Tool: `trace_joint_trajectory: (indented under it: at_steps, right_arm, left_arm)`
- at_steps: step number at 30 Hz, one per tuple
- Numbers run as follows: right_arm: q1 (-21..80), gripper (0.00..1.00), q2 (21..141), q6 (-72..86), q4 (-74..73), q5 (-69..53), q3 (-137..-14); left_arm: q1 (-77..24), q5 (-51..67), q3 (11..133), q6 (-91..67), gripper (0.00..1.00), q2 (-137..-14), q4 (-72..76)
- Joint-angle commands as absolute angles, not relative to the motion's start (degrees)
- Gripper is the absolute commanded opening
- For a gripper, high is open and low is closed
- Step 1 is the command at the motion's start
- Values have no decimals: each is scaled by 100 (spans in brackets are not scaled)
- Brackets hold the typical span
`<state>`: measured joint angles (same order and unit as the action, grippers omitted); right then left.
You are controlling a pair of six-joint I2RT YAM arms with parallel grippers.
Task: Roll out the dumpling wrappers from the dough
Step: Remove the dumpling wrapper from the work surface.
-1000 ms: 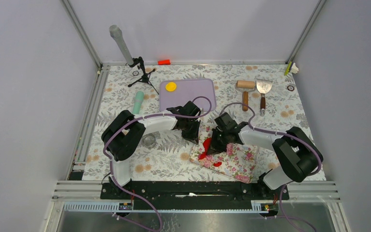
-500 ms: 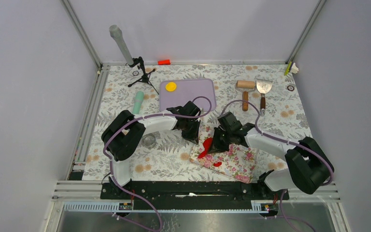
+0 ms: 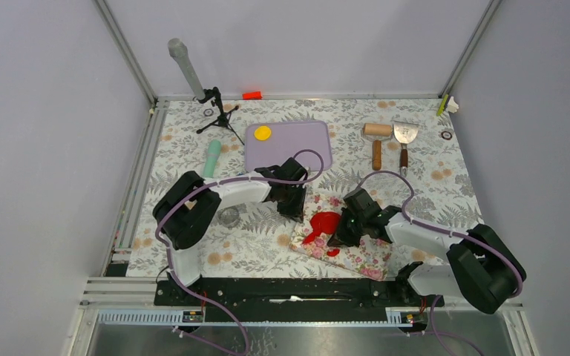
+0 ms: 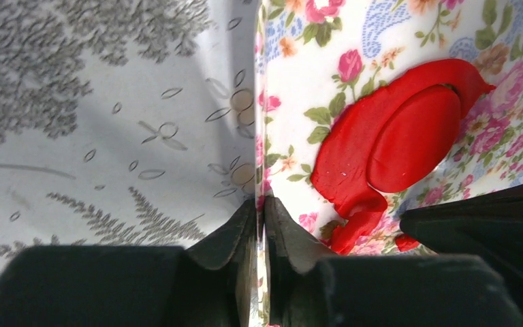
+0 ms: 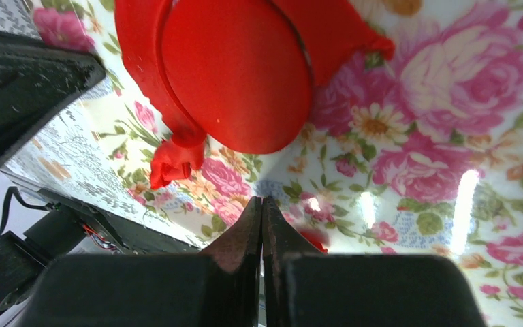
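One red wrapper, a round disc, sits in the flat red dough on the floral mat. The right gripper, jaws pressed together and empty, points just beside it. The left gripper narrowly pinches the mat's edge.

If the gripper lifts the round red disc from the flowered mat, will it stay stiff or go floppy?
The red disc looks thin and soft, so it would probably droop if lifted by one edge. The red sheet hugs its rim closely, so it may stick and drag that along. It lies flat on the floral mat, so rolling seems unlikely.
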<state>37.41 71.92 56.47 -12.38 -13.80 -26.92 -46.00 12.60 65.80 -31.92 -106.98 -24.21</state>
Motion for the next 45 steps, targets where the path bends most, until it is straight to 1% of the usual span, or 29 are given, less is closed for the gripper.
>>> trace_joint_trajectory:
  at_steps: [1, 5, 12, 16, 17, 20, 24, 28, 29, 30, 32, 35, 38, 40, 42, 45]
  right_arm:
    - [3796, 0, 7410, 5672, -758, -1367, -2733]
    - [3790, 0, 7626, 5511, -671, -1271, -2827]
    - [3885, 0, 7960, 5439, -469, -1440, -3061]
    - [3950, 0, 8006, 5406, -509, -1491, -3110]
    - [3963, 0, 7996, 5405, -523, -1506, -3106]
    - [3978, 0, 7843, 5425, -612, -1503, -3084]
    - [3979, 0, 7476, 5359, -1066, -1264, -3095]
    - [3967, 0, 6925, 5240, -1623, -653, -3126]
    - [3952, 2, 6811, 5197, -1754, -438, -3147]
    - [3932, 4, 6710, 5172, -1847, -284, -3180]
    - [3857, 6, 6567, 5133, -2012, -72, -3239]
    - [3632, 6, 6522, 5079, -2186, 95, -3311]
    - [3338, 6, 6572, 5122, -2476, 367, -3373]
    - [3148, 6, 6563, 5122, -2593, 420, -3410]
    - [3015, 6, 6496, 5072, -2622, 452, -3422]
    - [2857, 6, 6422, 4993, -2676, 509, -3419]
  left_arm:
    - [-4588, 522, 6198, -3066, 18, -10489, -3302]
    - [-4579, 609, 6285, -3053, 24, -10148, -3396]
    - [-4579, 594, 6445, -2914, 26, -10005, -3583]
    - [-4577, 613, 6426, -2892, 33, -9998, -3569]
    - [-4579, 623, 6425, -2892, 37, -9997, -3562]
    - [-4579, 648, 6428, -2891, 43, -9950, -3573]
    - [-4579, 518, 6455, -2900, 44, -9698, -3651]
    - [-4587, 448, 6515, -2816, 45, -9382, -3728]
    - [-4588, 517, 6524, -2761, 51, -9330, -3741]
    - [-4594, 648, 6543, -2700, 53, -9299, -3767]
    - [-4640, 693, 6594, -2617, 55, -9260, -3851]
    - [-4794, 715, 6599, -2569, 54, -9144, -3885]
    - [-5227, 1240, 6794, -2228, 42, -9243, -3934]
    - [-5700, 1479, 7116, -2036, 37, -9471, -4113]
    - [-6102, 1503, 7379, -1936, 33, -9651, -4149]
    - [-6418, 1667, 7618, -1923, 29, -9897, -4029]
